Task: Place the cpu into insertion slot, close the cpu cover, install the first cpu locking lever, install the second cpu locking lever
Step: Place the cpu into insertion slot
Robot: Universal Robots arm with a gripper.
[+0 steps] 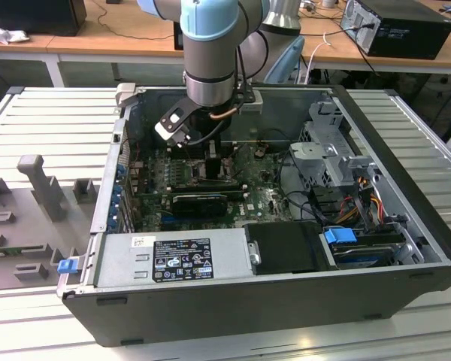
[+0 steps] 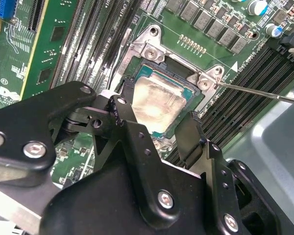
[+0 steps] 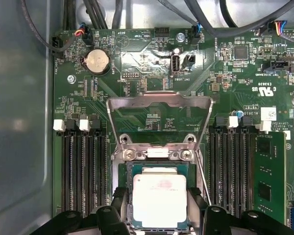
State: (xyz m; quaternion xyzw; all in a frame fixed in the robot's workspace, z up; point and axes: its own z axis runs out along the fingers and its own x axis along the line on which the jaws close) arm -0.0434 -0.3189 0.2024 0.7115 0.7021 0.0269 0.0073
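We see black gripper (image 2: pixel 155 115) at silvery square cpu (image 3: pixel 159 198) in black-rimmed insertion slot (image 2: pixel 179 66), grip untellable; dark case (image 1: pixel 286 293) on slatted grey table (image 1: pixel 52 120).

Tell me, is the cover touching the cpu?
Apart. In the first wrist view the cover stands swung open, green board showing through its cut-out, while the cpu lies uncovered.

cpu (image 3: pixel 159 200) in insertion slot (image 2: pixel 176 62), cpu cover (image 3: pixel 159 100) upright

even bright room light, soft glare on the cpu (image 2: pixel 159 103), shadow inside the case (image 1: pixel 286 301)
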